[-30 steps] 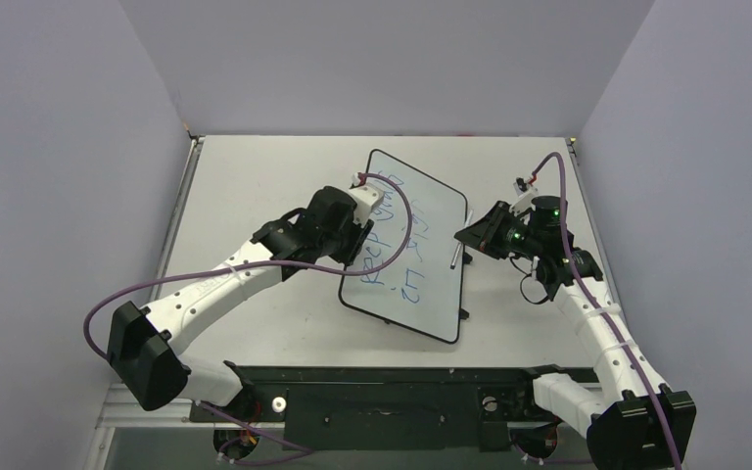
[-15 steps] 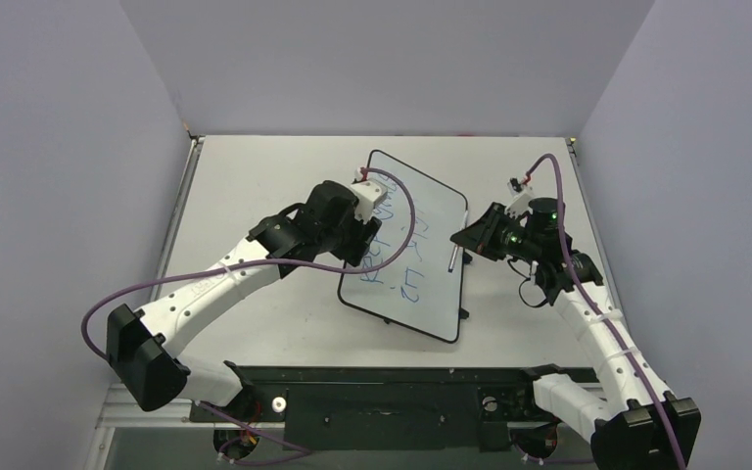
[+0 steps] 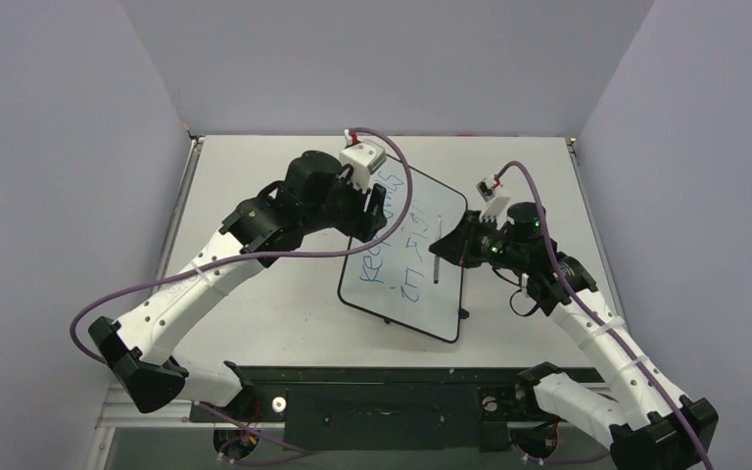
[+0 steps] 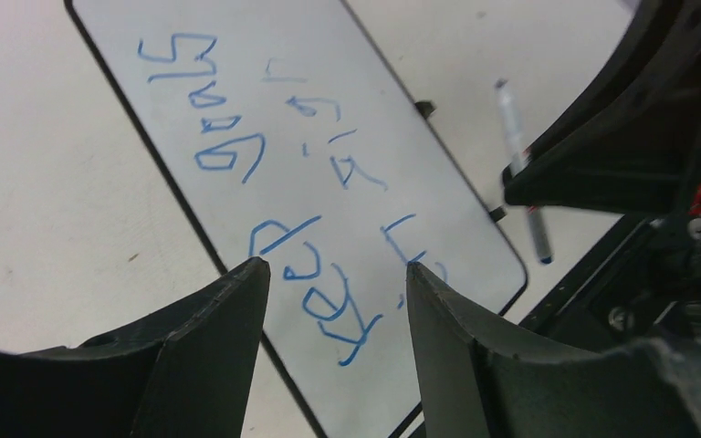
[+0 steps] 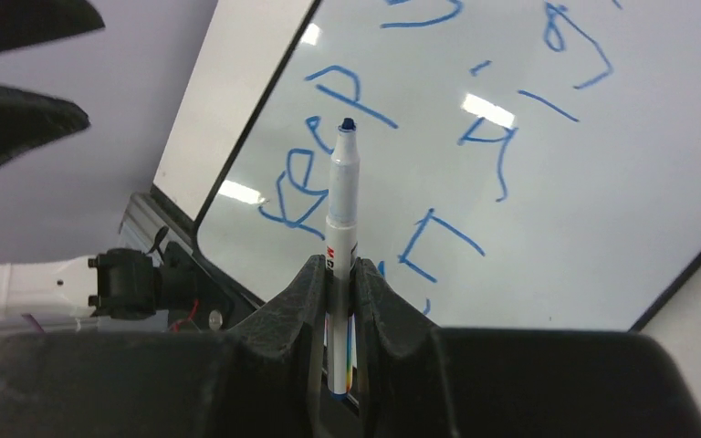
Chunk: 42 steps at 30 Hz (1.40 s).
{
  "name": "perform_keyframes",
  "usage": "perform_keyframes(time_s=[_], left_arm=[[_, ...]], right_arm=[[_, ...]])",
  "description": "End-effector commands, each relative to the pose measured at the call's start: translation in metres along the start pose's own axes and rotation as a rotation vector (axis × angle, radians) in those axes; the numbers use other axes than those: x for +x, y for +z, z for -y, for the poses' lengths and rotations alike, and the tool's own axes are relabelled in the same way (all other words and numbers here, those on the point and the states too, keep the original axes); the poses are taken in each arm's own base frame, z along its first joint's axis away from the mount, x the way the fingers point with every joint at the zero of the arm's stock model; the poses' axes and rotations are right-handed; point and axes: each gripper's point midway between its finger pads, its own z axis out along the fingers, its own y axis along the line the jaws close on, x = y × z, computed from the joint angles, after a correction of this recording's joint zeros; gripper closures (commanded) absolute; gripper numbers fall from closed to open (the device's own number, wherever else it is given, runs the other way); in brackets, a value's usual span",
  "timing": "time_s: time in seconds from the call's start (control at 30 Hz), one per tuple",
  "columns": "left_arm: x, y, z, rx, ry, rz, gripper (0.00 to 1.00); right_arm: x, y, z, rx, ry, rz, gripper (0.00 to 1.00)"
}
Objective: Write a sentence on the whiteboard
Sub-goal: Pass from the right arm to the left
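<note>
I see right gripper (image 5: 340,269) clamped on marker (image 5: 343,192), tip over whiteboard (image 3: 431,305) near its right edge. Left gripper (image 4: 333,269) jaws apart, empty, above the sentence (image 4: 228,160).

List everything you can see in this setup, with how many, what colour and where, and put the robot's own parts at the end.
whiteboard: one, white with a thin black rim, lying at an angle on the middle of the table.
sentence: one, blue handwriting in two lines, on the whiteboard.
marker: one, white body with a dark blue tip, held over the whiteboard's right side.
table: one, pale grey, under everything.
walls: three, pale lilac-grey, at the back and both sides.
cables: two, purple, one along each arm.
arms: two, white and black, bases at the near edge.
left end effector: one, black, open and empty above the whiteboard.
right end effector: one, black, shut on the marker.
</note>
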Motion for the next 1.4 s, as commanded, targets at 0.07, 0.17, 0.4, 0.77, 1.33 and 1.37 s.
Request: perform_keyframes(time_s=[0.07, 0.17, 0.4, 0.77, 1.33, 1.37], left_arm=[[-0.069, -0.029, 0.063, 0.302, -0.155, 0.169, 0.47], [-0.072, -0.028, 0.083, 0.417, -0.17, 0.171, 0.48], [-0.06, -0.013, 0.1, 0.524, -0.196, 0.139, 0.49], [-0.056, 0.004, 0.105, 0.548, -0.268, 0.156, 0.82], [-0.108, -0.051, 0.07, 0.508, -0.635, 0.559, 1.0], [-0.117, -0.06, 0.067, 0.526, -0.673, 0.604, 1.0]], right_arm=[[-0.019, -0.015, -0.053, -0.105, -0.269, 0.096, 1.0], [-0.018, -0.019, -0.073, -0.159, -0.341, 0.09, 1.0], [-0.018, -0.024, -0.103, -0.238, -0.407, 0.087, 1.0], [-0.015, -0.022, -0.117, -0.263, -0.445, 0.075, 1.0], [-0.042, -0.036, -0.132, -0.327, -0.349, 0.317, 0.38], [-0.044, -0.036, -0.134, -0.345, -0.341, 0.337, 0.38]])
